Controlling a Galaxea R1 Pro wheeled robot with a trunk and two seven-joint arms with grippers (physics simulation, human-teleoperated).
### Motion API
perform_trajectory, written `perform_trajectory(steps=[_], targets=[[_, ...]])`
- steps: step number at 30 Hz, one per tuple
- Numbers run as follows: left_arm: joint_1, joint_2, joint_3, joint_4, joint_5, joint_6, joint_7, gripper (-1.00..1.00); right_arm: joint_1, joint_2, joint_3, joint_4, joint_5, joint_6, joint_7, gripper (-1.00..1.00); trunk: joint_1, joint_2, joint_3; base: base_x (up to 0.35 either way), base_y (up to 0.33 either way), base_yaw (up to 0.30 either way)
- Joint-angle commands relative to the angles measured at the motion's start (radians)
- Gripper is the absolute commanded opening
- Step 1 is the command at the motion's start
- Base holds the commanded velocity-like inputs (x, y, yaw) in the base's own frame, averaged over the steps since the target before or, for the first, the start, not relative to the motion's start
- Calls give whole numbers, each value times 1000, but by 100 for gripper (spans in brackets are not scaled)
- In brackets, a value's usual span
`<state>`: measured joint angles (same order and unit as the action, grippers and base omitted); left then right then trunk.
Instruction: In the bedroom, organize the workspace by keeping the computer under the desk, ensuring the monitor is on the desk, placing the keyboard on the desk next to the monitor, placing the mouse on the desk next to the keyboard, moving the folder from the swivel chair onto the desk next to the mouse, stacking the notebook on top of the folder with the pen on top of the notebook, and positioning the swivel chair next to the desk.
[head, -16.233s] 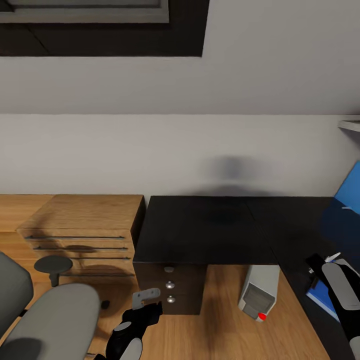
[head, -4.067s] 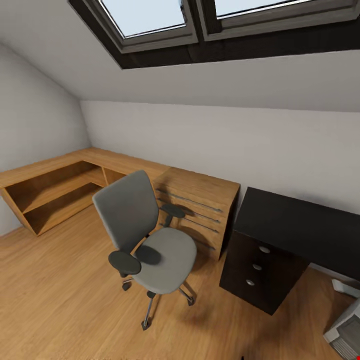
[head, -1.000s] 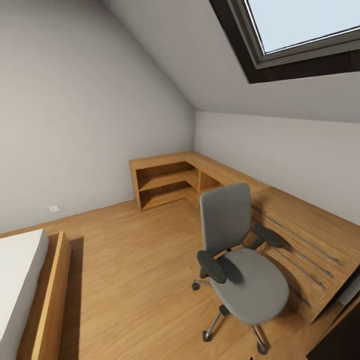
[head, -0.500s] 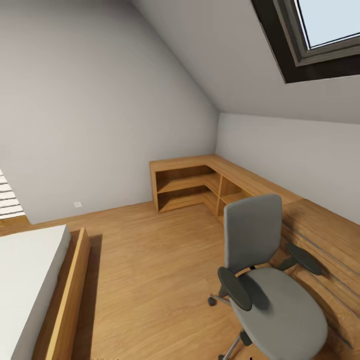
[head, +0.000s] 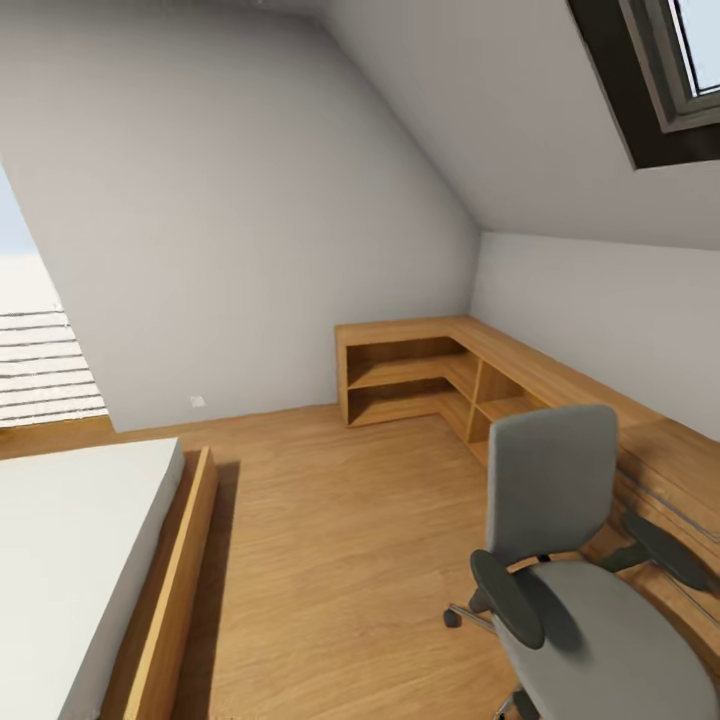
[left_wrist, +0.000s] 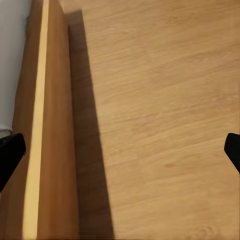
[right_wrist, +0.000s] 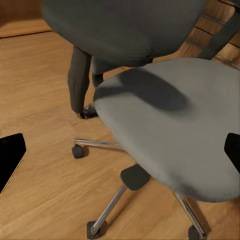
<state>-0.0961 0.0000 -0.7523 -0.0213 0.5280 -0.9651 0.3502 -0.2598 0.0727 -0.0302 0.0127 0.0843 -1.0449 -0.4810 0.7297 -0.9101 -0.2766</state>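
The swivel chair (head: 560, 590) stands on the wooden floor at the lower right of the head view, with a grey tall back, dark armrests and a bare grey seat. In the right wrist view its seat (right_wrist: 170, 130) and metal castor base (right_wrist: 107, 210) are close ahead, and my right gripper (right_wrist: 120, 152) is open with its black fingertips (right_wrist: 11, 155) wide apart. My left gripper (left_wrist: 120, 155) is open too, over the floor beside the bed's wooden side rail (left_wrist: 45, 125). The desk, computer, monitor, keyboard, mouse, folder, notebook and pen are out of view.
A bed (head: 70, 560) with a white mattress and a wooden frame (head: 175, 590) lies at the lower left. A low wooden corner shelf (head: 420, 370) runs along the far walls into a dresser (head: 670, 460). Open floor (head: 340, 540) lies between bed and chair. The ceiling slopes low.
The camera has turned left: the chair has slid towards the picture's right edge, more of the bed shows, and a bright window has come in at the left.
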Motion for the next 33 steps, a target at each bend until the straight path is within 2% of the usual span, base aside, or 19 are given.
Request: perform_trajectory(steps=[1,14,24,33], targets=[[-1,0,-9,0,4,-1,6,100,-1,0,-3,1,10,-2,-7,100,0,-1,0,0,0,225],[-1,0,-8,0,4,-1,6,100,-1,-3,-4,1,12,-2,-3,100,0,-1,16,35,10,164],[-1,0,-7,0,4,0,6,100,-1,-3,-3,2,12,-2,-1,100,0,-1,29,278,124,128],[-1,0,-7,0,4,0,6,100,-1,-3,-2,2,12,-2,-1,100,0,-1,32,298,155,35]])
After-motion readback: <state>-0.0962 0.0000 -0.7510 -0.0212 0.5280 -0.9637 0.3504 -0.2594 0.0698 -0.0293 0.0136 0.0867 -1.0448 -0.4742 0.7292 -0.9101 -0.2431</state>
